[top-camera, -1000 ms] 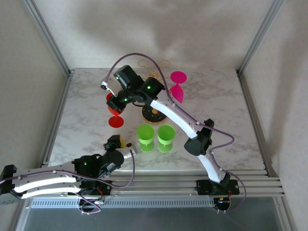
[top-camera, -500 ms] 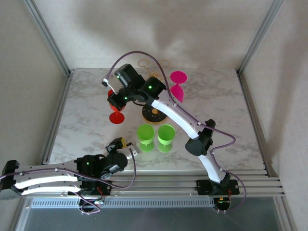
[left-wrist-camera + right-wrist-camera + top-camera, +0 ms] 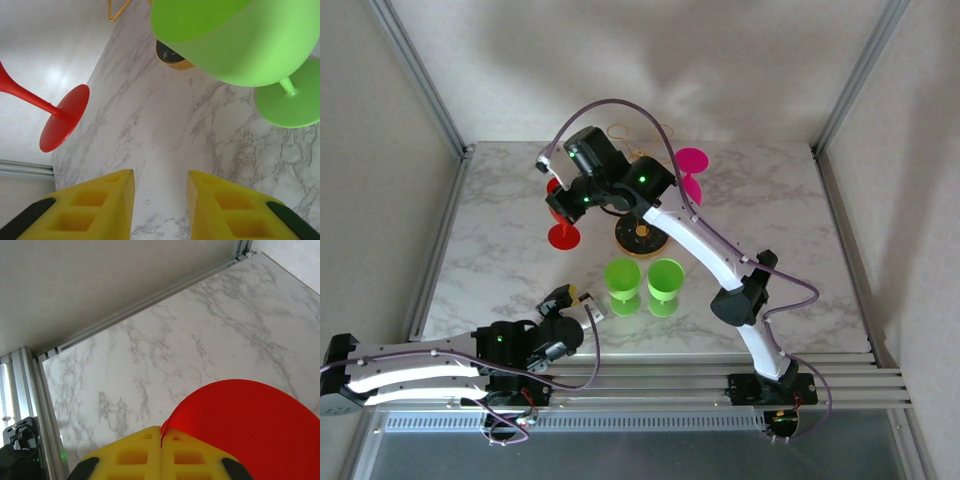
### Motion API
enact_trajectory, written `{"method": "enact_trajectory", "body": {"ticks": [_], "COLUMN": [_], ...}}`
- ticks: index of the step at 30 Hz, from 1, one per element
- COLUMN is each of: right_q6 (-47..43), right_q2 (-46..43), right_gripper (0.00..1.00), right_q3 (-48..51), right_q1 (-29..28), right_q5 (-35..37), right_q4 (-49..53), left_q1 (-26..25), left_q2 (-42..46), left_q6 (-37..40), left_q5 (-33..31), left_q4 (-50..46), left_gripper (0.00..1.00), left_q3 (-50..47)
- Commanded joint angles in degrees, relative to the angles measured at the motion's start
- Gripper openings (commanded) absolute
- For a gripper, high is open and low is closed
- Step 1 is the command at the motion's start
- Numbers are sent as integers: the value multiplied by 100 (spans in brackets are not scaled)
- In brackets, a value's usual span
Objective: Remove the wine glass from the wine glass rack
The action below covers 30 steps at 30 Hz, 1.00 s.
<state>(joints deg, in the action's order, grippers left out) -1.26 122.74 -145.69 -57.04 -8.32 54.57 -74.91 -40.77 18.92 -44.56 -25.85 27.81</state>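
My right gripper is shut on the rim of a red wine glass, to the left of the wine glass rack. The glass hangs tilted below it, and its round foot is off the marble. The wine glass rack is a gold wire stand on a round black-and-gold base, partly hidden by the right arm. A pink glass hangs upside down on its right side. My left gripper is open near the front, with bare table between its fingers.
Two green glasses stand upright in front of the rack; the nearer one is just to the right of my left gripper. Metal frame rails line the table's left and right edges. Bare marble lies at the front left.
My right gripper has carried the red glass a little farther back and up. The left gripper has turned slightly near the front edge.
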Motion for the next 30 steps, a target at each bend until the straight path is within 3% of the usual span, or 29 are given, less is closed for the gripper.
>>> {"method": "enact_trajectory", "body": {"ticks": [1, 13, 20, 30], "right_q6": [-8, 283, 345, 476], "right_q2": [-224, -114, -66, -83], "right_gripper": [0, 0, 0, 0], "right_q3": [-2, -21, -33, -5], "right_q1": [-7, 44, 43, 80], "right_q5": [245, 319, 313, 238], "right_q4": [-168, -256, -285, -326], "left_q1": [-50, -49, -112, -111], "left_q2": [-118, -176, -558, -403], "left_q6": [-268, -1304, -1162, -1502], "left_q5": [7, 431, 334, 485], "left_q4": [-180, -395, -646, 203], "left_gripper": [31, 32, 31, 33], "left_q3": [284, 1038, 1401, 1770]}}
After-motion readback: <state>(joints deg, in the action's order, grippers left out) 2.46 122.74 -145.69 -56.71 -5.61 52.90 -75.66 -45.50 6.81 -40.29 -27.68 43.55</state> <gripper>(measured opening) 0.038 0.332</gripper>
